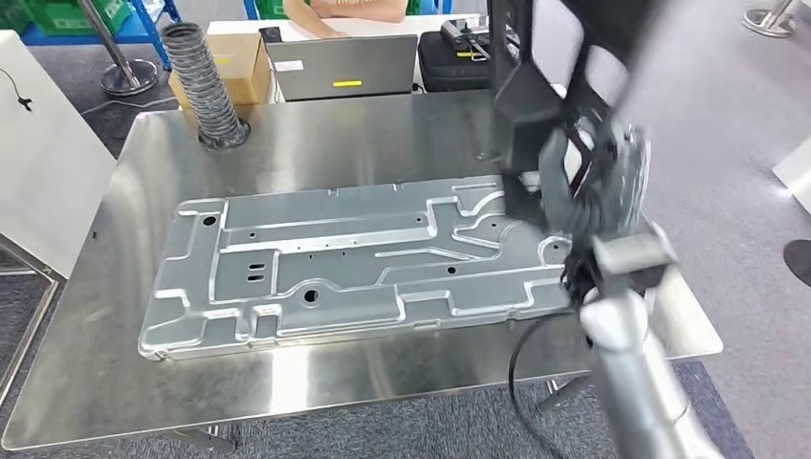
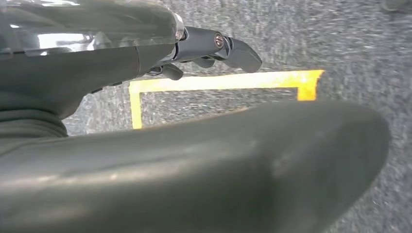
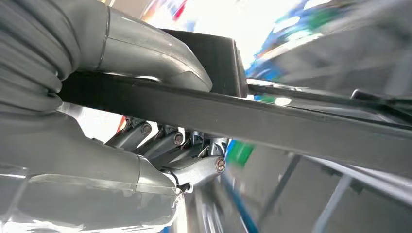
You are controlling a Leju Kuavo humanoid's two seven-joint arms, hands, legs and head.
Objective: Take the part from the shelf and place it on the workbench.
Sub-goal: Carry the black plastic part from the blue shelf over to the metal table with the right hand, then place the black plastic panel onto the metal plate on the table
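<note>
No brand name or readable writing shows anywhere; the nearest things to labels are one yellow strip and one white sticker on the grey laptop [image 1: 342,67] behind the counter [image 1: 86,382], both too small to read. One black part [image 1: 528,105], a flat dark frame-like piece, is held up over the right end of the steel counter, above one large stamped metal panel [image 1: 335,268] that lies flat along the counter's middle. The right hand [image 1: 583,191] grips this part: in the right wrist view the thick thumb [image 3: 145,48] lies across one face of the black bar [image 3: 272,121] and the darker fingers [image 3: 160,143] curl against the other face, so the bar is clamped between them. The picture of the hand from the head is blurred. One ribbed grey hose [image 1: 206,86] stands upright at the counter's far left corner, with one cardboard box [image 1: 239,67] just behind it and one black case [image 1: 459,57] to the right of the grey laptop. A person's arm [image 1: 344,11] rests on the far white table. The left hand [image 2: 145,53] hangs over grey carpet with one yellow taped outline [image 2: 218,82]; its fingers [image 2: 233,48] hold nothing, curled slightly.
</note>
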